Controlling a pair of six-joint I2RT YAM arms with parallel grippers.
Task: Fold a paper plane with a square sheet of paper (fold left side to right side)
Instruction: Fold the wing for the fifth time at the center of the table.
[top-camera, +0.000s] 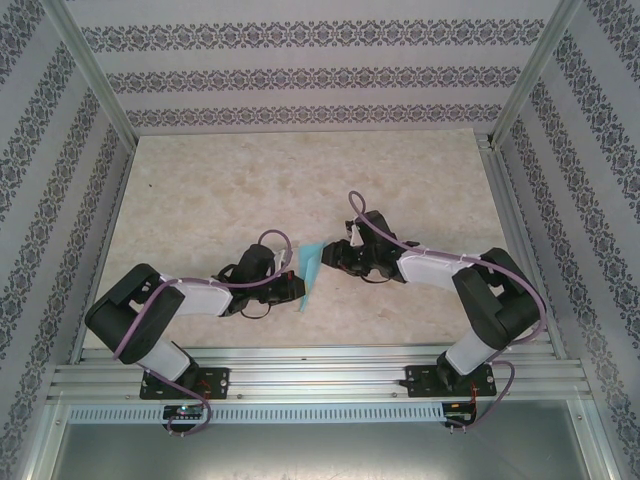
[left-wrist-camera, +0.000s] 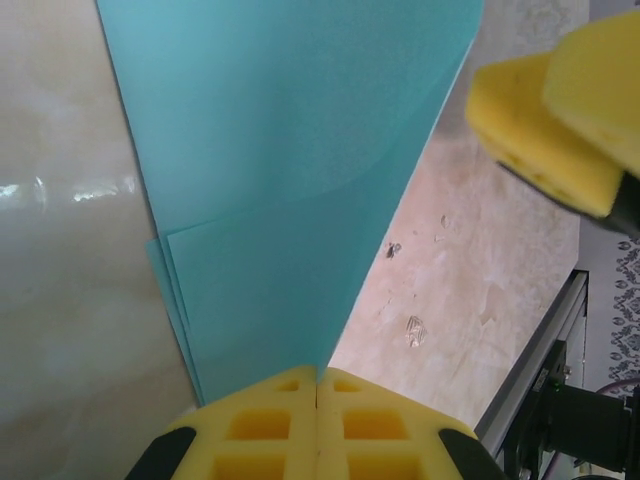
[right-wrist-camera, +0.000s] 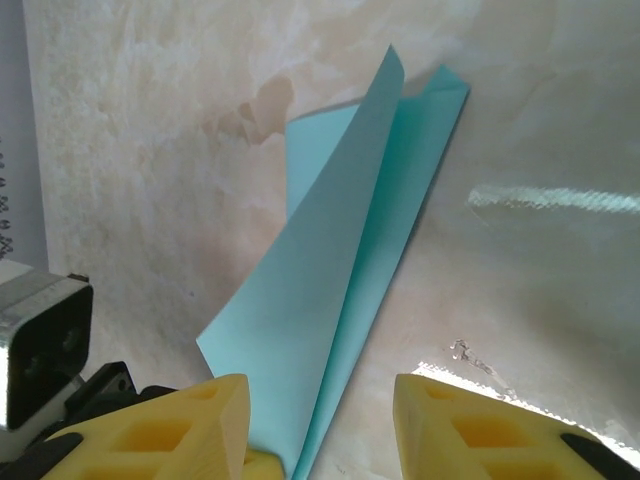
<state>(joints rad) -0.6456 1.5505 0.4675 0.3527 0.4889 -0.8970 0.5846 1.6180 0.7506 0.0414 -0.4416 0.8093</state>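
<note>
On the marbled tabletop, btwn the arms, a thin light-blue creased sheet of paper is seen, one flap raised off the rest. Its narrow end is pinched by the L claw, pads fully closed. The R claw is parted, nothing gripped, w/ the flap's near edge btwn its pads. For a clean fold, the flap should be laid edge-to-edge and the crease pressed w/ the pinch held firm.

The thin light-blue folded paper sheet lies on the pale marbled table top, between the two grippers: left gripper at its near narrow end, right gripper just beside its right edge, one flap tilted up off the table
</note>
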